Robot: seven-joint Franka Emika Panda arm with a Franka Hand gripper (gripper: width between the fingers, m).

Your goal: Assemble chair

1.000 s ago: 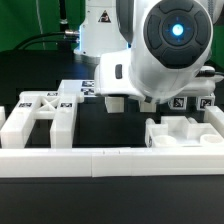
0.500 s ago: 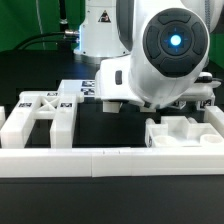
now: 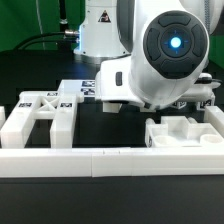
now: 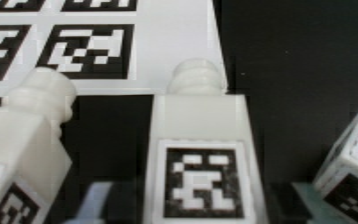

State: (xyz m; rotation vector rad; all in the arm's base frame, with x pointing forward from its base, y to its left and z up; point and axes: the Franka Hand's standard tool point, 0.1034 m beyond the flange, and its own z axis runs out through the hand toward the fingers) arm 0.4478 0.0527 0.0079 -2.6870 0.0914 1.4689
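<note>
In the wrist view a white square chair post (image 4: 202, 140) with a black-and-white tag lies between my gripper's (image 4: 208, 205) fingers. The jaws are closing, with a dark gap on each side of the post. A second white post (image 4: 34, 125) lies beside it, and a third tagged part (image 4: 357, 150) is on the other side. In the exterior view the arm's big white wrist (image 3: 165, 55) hides the fingers. An H-shaped chair slab (image 3: 40, 112) lies at that view's left and a chunky chair slab (image 3: 185, 132) at its right.
The marker board (image 4: 87, 40) lies just beyond the posts and also shows in the exterior view (image 3: 82, 88). A long low white rail (image 3: 110, 160) runs across the front. The robot base (image 3: 100, 30) stands at the back.
Since one second ago the wrist has dropped slightly and now covers the fingers. The jaws have started to close.
</note>
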